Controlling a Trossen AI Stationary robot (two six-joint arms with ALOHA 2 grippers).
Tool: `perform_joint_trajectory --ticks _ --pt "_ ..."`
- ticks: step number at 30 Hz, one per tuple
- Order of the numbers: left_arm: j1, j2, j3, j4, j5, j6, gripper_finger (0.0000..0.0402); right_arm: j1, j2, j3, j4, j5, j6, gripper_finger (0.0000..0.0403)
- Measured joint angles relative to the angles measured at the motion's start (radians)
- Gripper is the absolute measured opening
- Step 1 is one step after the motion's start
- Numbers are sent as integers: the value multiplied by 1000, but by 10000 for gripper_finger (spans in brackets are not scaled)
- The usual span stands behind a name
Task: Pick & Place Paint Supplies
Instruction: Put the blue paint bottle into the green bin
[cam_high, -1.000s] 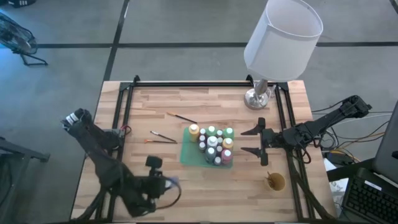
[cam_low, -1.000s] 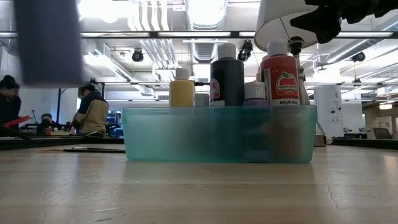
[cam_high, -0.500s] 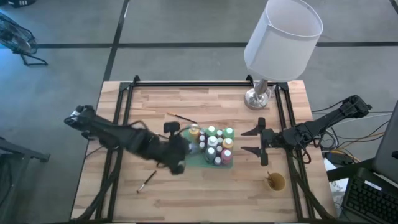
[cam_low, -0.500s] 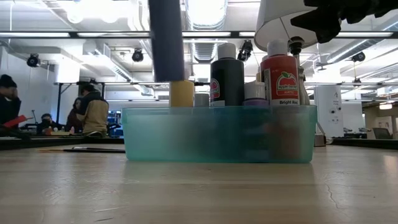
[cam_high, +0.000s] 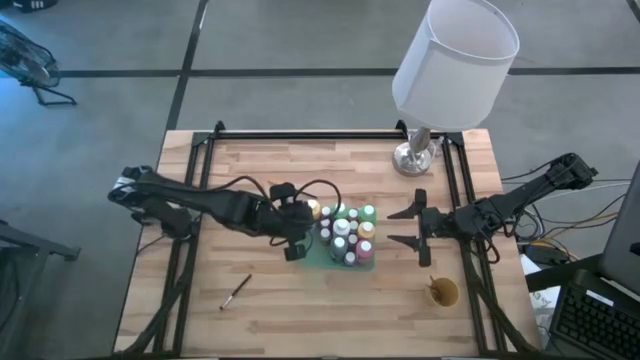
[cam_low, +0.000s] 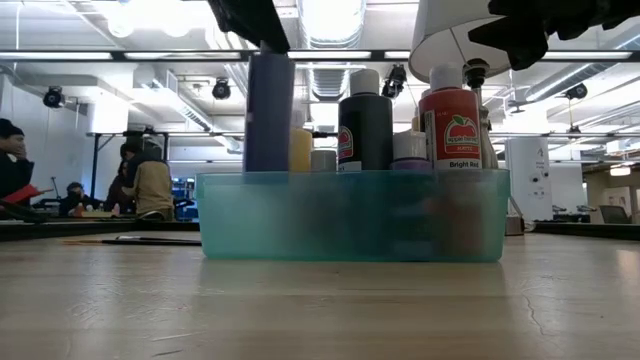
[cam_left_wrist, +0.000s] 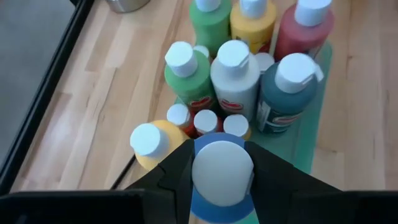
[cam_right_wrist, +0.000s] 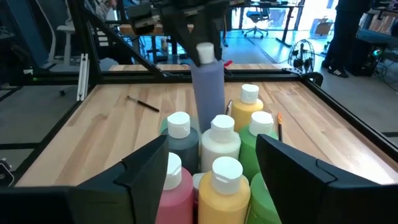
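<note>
One blue bottle (cam_left_wrist: 222, 176) hangs clamped by its cap in your left gripper (cam_left_wrist: 221, 168) over the tray's (cam_low: 350, 215) edge, seemingly for lowering among the others, while your right gripper (cam_high: 408, 226) waits open beside it.

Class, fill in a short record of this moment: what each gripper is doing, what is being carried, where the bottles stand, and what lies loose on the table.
left gripper: shut on blue bottle, at the tray's edge
right gripper: open, waiting beside the tray
tray: teal, holds upright paint bottles
loose brush: on the wooden table
</note>
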Motion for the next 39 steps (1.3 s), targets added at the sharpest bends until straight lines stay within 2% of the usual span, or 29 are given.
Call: perform_joint_trajectory --ticks 15,23,28,39 --pt "94 0 -150 187 84 26 127 0 0 -5 0 0 2 275" --pt "140 -3 -267 357 151 28 127 0 0 -7 0 0 8 289" --pt "147 -6 -291 410 175 51 127 0 0 -7 0 0 10 295" --pt "148 -6 -293 414 179 85 130 0 0 -10 0 0 10 268"
